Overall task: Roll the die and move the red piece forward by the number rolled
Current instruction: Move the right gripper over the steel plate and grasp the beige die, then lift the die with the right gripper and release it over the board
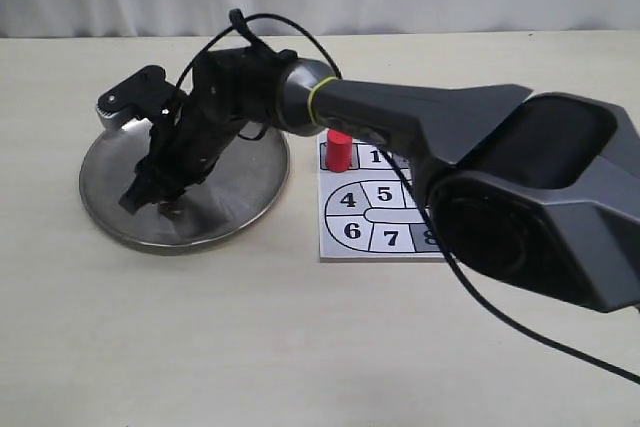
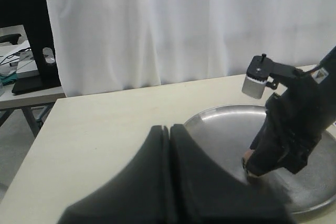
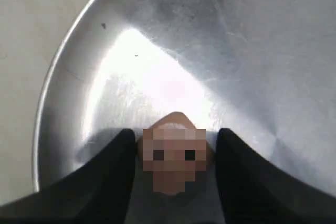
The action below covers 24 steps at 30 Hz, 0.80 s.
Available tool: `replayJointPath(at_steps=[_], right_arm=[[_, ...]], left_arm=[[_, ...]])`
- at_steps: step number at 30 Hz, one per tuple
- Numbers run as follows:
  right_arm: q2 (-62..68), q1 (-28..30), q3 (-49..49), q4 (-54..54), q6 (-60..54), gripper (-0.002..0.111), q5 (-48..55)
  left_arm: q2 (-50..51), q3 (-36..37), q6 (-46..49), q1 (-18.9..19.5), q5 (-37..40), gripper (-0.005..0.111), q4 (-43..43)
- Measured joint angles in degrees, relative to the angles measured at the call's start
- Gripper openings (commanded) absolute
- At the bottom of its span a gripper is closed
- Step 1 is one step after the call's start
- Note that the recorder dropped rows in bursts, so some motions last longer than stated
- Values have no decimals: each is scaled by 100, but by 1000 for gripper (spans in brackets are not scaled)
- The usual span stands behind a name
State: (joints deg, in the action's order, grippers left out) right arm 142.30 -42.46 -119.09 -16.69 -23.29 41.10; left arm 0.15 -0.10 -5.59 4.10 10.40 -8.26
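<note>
Right wrist view: die [image 3: 174, 161] blurred, pips unreadable, sits inside half-parted right claw [image 3: 176, 137], gripped; left claw [image 2: 169, 129] closed, blurry.

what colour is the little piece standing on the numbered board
The piece is plain glossy red, with no markings visible. It shows best in the exterior view.

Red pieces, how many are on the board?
1. The red piece stands upright on the board, far left corner, beside the 1. The arm covers its right side; more may be hidden.
</note>
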Motion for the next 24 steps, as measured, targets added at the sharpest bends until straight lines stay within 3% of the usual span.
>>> replayJointPath(at_steps=[7,14,19,24], right_arm=[[-1456,611,0,660,592,5,1198],[-2598,1835,55,898,954,5,2221],[-2770,2419,698,921,1044,5,2351],[-2770,2764,1905,921,1044,5,1656]], left_arm=[[0,0,0,0,0,0,0],[0,0,0,0,0,0,0],[0,0,0,0,0,0,0],[0,0,0,0,0,0,0]])
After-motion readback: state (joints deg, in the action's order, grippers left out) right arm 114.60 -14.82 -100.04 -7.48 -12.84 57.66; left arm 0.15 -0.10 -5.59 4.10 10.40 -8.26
